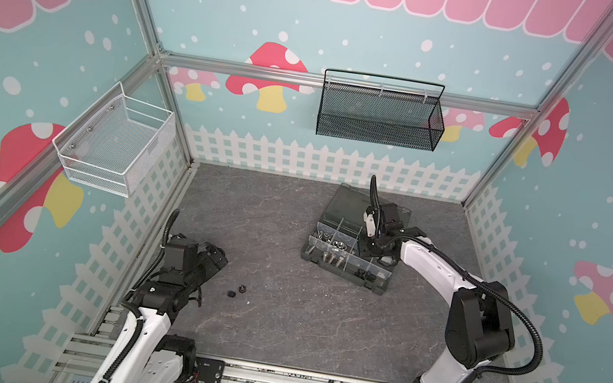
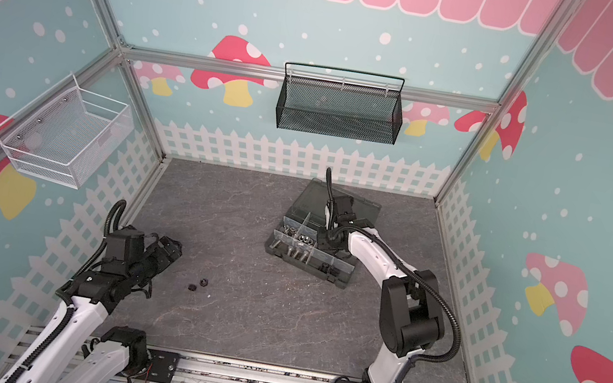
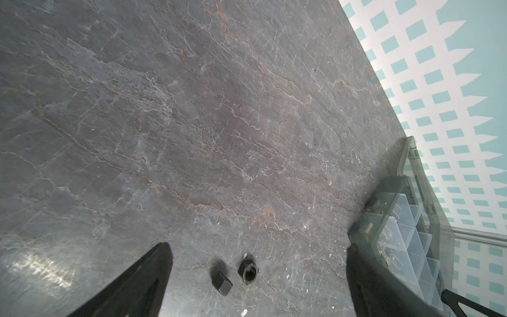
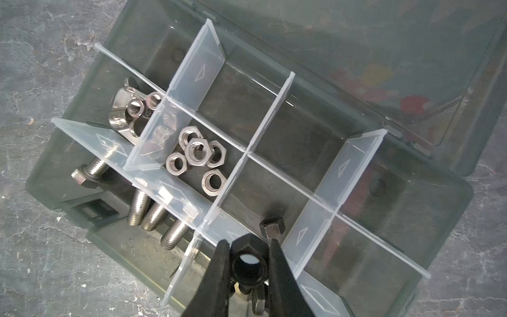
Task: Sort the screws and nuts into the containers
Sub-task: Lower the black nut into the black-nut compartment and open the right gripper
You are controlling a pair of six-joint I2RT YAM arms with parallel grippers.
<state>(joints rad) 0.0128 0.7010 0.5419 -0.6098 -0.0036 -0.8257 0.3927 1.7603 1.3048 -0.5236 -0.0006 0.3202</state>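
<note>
Right wrist: black hex nut (image 4: 248, 273) between jaws

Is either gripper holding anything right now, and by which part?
The right gripper pinches a black hex nut by its opposite outer sides, above the organiser box. The left gripper is open, holding nothing.

Five silver hex nuts (image 4: 197, 149), four silver screws (image 4: 138, 205)

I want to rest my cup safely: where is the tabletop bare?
Bare table runs across the middle and front, between two loose black hex pieces and the organiser box, plus the back left corner. Crowded: the box, right gripper over it.
</note>
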